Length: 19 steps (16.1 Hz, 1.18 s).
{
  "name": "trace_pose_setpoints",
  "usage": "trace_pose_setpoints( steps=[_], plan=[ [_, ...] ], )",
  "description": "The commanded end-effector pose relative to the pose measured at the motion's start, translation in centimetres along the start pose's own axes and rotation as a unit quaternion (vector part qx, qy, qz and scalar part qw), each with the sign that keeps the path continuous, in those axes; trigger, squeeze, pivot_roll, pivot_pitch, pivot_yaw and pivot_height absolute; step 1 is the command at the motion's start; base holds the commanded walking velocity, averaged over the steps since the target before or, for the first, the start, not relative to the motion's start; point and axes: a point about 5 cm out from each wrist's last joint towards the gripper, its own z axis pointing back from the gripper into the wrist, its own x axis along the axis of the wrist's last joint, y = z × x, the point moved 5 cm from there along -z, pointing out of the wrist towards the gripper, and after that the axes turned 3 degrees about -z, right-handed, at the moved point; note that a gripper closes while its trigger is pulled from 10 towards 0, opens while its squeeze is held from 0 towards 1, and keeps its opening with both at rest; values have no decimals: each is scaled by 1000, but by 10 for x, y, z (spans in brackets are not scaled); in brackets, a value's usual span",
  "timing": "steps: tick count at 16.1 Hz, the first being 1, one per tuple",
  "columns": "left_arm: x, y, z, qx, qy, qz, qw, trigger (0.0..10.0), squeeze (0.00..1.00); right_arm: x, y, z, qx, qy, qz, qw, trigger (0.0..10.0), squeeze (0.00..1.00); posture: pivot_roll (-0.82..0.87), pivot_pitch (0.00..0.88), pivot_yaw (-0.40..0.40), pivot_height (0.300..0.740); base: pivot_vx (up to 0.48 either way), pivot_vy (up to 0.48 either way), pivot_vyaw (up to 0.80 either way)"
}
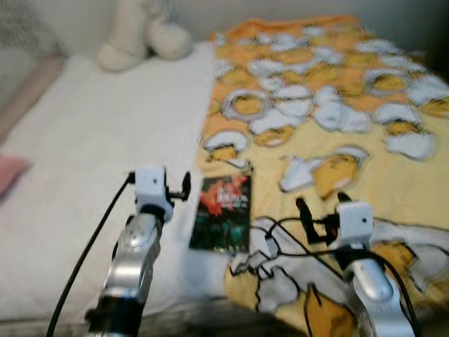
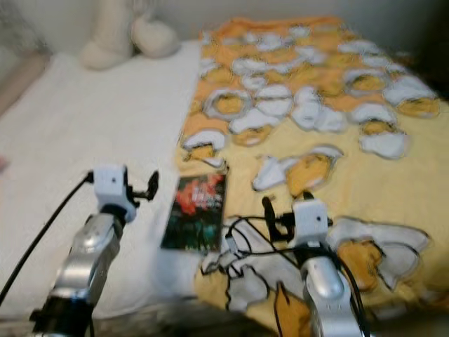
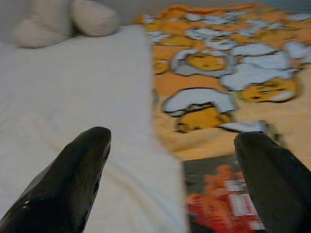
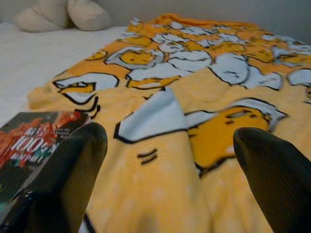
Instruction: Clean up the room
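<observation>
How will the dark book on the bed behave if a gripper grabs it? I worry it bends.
The book looks thin and flat, so it is probably light and may flex if pinched at one edge. It lies flush where the soft white sheet meets the yellow blanket, so fingers may press into bedding. Its glossy-looking cover might slip.

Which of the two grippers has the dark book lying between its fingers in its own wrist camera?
The left gripper. Its wrist view shows the book between its fingers, at the edge of the white sheet; the right gripper faces the yellow blanket.
</observation>
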Motion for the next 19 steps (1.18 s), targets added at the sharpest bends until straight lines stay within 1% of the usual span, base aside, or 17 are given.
trace_pose_setpoints(
  steps=[1,2,3,4,5,6,8,9,10,11,12,13,15,17,18,19],
  plan=[
    [-13,6,0,-1,32,8,999,10000,0,3,7,-1,7,-6,-3,1000,10000,0,-205,32,104,727,0,0,-700],
    [-22,5,-2,-12,61,8,998,10000,0,2,7,-1,7,-6,-3,1000,10000,0,-205,33,104,727,0,0,-694],
    [-34,7,-4,-13,95,9,995,10000,0,1,6,-1,1,-2,-5,1000,10000,0,-205,33,104,723,0,0,-431],
    [-39,5,-6,-22,114,31,993,10000,0,-1,5,-2,-2,1,-5,1000,10000,0,-204,35,104,723,0,0,0],
    [-37,5,-8,-32,114,27,993,10000,0,-1,6,-2,0,1,-4,1000,10000,0,-206,37,104,723,0,0,0],
    [-36,8,-12,-30,115,26,993,10000,0,0,7,-1,3,-1,-4,1000,10000,0,-208,40,103,723,0,0,0],
    [-38,24,-18,-2,125,52,991,10000,0,0,7,-1,2,-1,-4,1000,10000,0,-214,45,102,723,0,0,0],
    [-43,29,-18,4,135,56,989,10000,0,-1,7,0,2,0,-4,1000,10000,0,-216,47,102,723,0,0,0],
    [-54,33,-13,3,153,69,986,10000,0,-2,7,2,2,2,-3,1000,10000,0,-221,50,101,723,0,0,0],
    [-61,32,-11,-1,165,78,983,10000,0,-3,6,3,2,4,-3,1000,10000,0,-221,52,101,723,0,0,0],
    [-74,26,-5,-15,187,83,979,10000,0,-4,5,4,2,5,-2,1000,10000,0,-220,53,97,723,0,0,0],
    [-87,24,0,-15,207,84,975,10000,0,-5,5,5,2,8,-2,1000,10000,0,-223,56,93,723,0,0,0],
    [-98,18,1,-17,222,114,968,10000,0,-5,6,5,8,10,-3,1000,10000,0,-224,59,84,723,0,0,0],
    [-100,13,-1,-19,224,134,965,10000,0,-11,20,7,56,28,-19,998,10000,0,-228,62,77,723,0,0,0],
    [-100,9,-3,-23,225,145,963,10000,0,-22,33,12,103,58,-26,993,10000,0,-233,62,74,723,0,0,0],
    [-101,7,-4,-26,226,149,962,10000,0,-28,37,16,123,74,-27,989,10000,0,-232,62,73,723,0,0,0]
  ],
)
